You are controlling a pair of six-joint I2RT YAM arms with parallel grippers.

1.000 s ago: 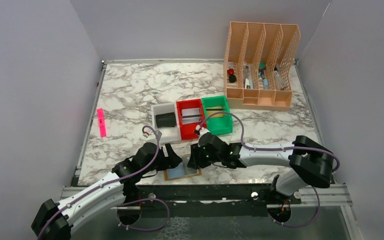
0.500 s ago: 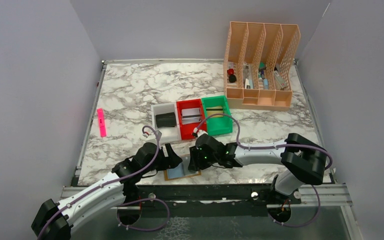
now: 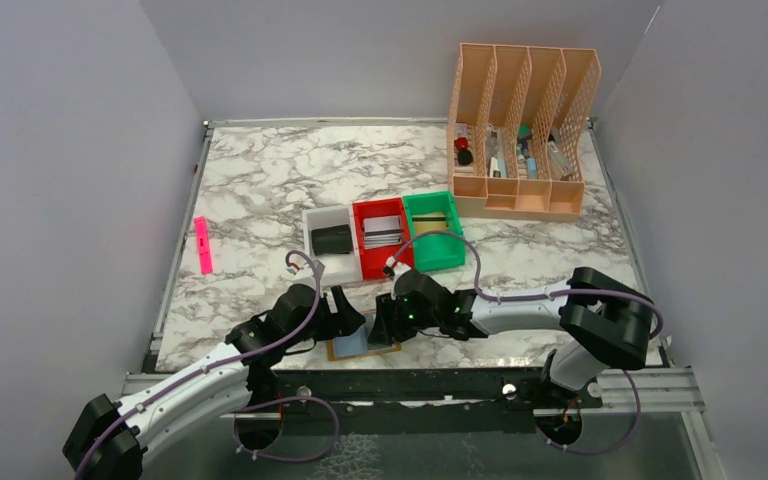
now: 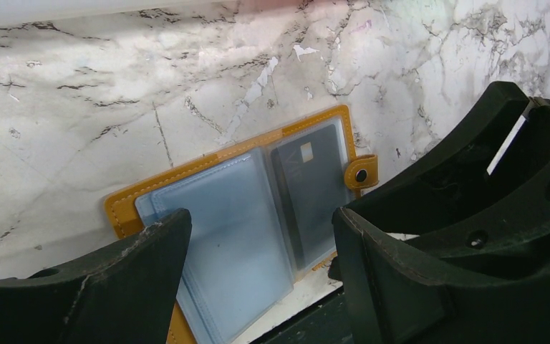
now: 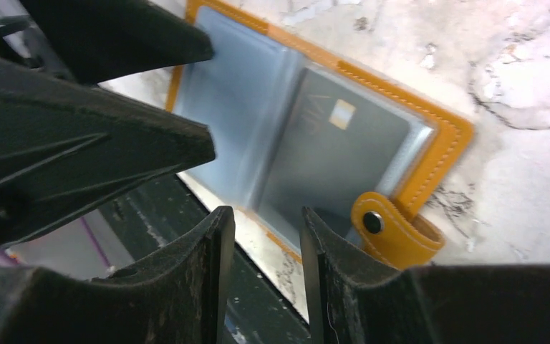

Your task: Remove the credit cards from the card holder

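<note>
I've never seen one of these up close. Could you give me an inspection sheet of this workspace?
Surface: white marble-patterned table.
Job's things: card holder lies open at the near edge; a dark card sits in the sleeve beside its tab.
Clutter: white bin, red bin and green bin in a row; peach file organiser back right; pink strip at left.
Grippers: left gripper open above the holder; right gripper narrowly open at its tab side.
Cables: purple cables loop up behind both grippers.
Surroundings: plain grey walls.
</note>
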